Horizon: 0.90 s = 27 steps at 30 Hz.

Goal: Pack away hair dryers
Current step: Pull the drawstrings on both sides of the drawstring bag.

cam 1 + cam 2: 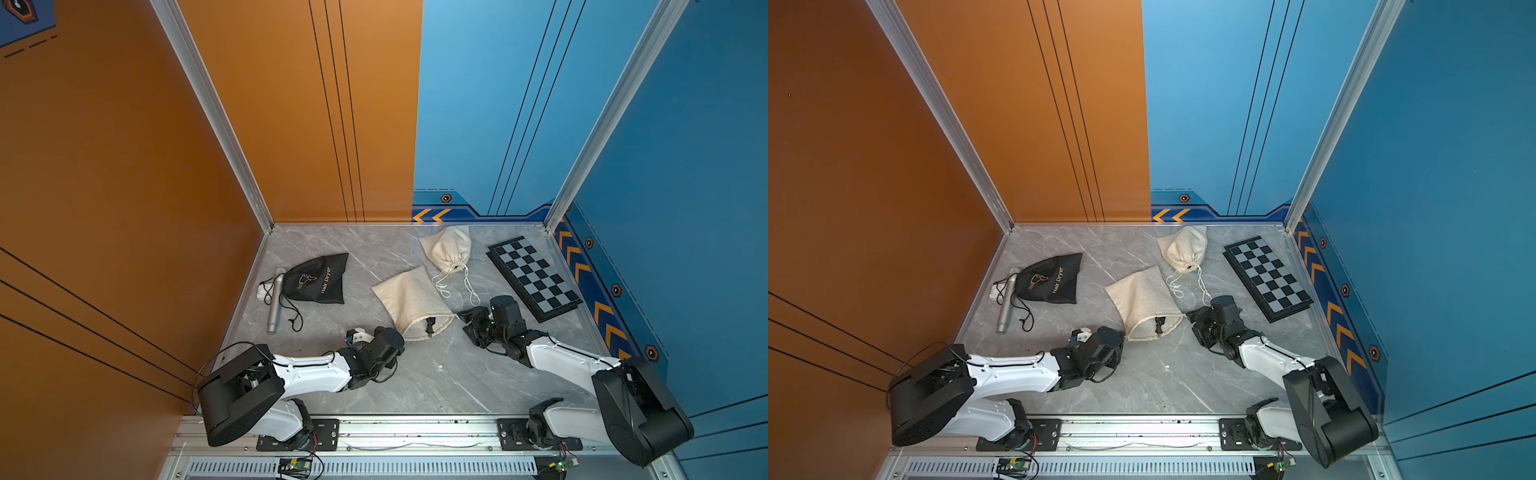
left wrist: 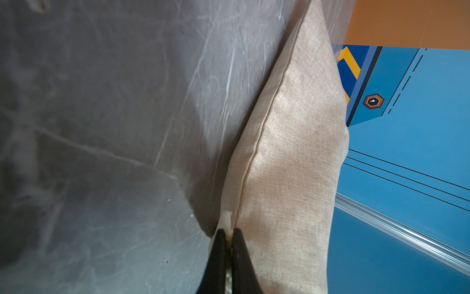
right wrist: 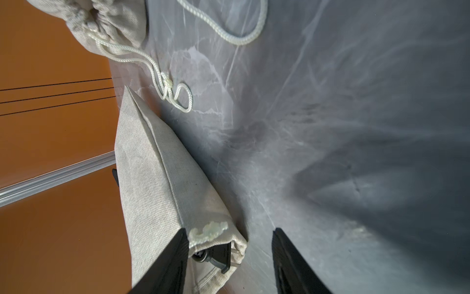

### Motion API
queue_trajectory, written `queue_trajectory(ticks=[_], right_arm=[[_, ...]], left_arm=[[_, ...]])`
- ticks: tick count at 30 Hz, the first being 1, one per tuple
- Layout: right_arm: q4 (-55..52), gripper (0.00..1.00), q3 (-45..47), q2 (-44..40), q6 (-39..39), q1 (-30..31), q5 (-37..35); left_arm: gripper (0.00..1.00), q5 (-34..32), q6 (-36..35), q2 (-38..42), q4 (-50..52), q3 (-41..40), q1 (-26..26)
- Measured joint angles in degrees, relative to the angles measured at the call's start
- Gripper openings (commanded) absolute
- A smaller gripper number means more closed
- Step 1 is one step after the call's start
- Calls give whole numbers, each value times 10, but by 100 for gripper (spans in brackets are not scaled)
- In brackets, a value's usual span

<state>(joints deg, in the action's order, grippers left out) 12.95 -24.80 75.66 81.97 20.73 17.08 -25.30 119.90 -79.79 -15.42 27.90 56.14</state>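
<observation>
Left wrist view: the left gripper (image 2: 229,233) is clenched on the cloth at the seam of the open beige pouch (image 2: 287,152), right by its mouth.

Right wrist view: the right gripper (image 3: 230,230) stands released. One finger (image 3: 173,254) overlaps the pouch's cloth, though contact cannot be told. Its mate is apart from the cloth on the far side of the mouth corner, over the marble table (image 3: 356,127). Inside the mouth lies a hair dryer (image 3: 216,257), only a dark plastic piece of it showing; the cloth hides the rest.

In both top views this pouch lies flat at mid-table, mouth toward the arms, with one gripper at each corner of the mouth. Beyond it a second beige pouch (image 1: 446,247) is drawn shut, its white cords (image 1: 453,282) trailing on the table. A chessboard (image 1: 534,276) lies toward the right wall. Near the left wall a black pouch (image 1: 320,278) lettered "Hair Dryer" lies just beside a silver rod (image 1: 275,301). A white object (image 1: 262,291) by the rod is too small to identify.
</observation>
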Motion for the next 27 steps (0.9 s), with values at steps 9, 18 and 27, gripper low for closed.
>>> queue_trajectory(ticks=[9, 18, 27], right_arm=[[32, 47, -15, 26, 30, 0, 9], [67, 40, -15, 41, 71, 0, 9], [77, 31, -15, 43, 94, 7, 7]], left_arm=[[0, 0, -1, 10, -2, -6, -9], [0, 3, -5, 10, -2, -6, -16], [0, 5, -11, 10, -2, -6, -17]])
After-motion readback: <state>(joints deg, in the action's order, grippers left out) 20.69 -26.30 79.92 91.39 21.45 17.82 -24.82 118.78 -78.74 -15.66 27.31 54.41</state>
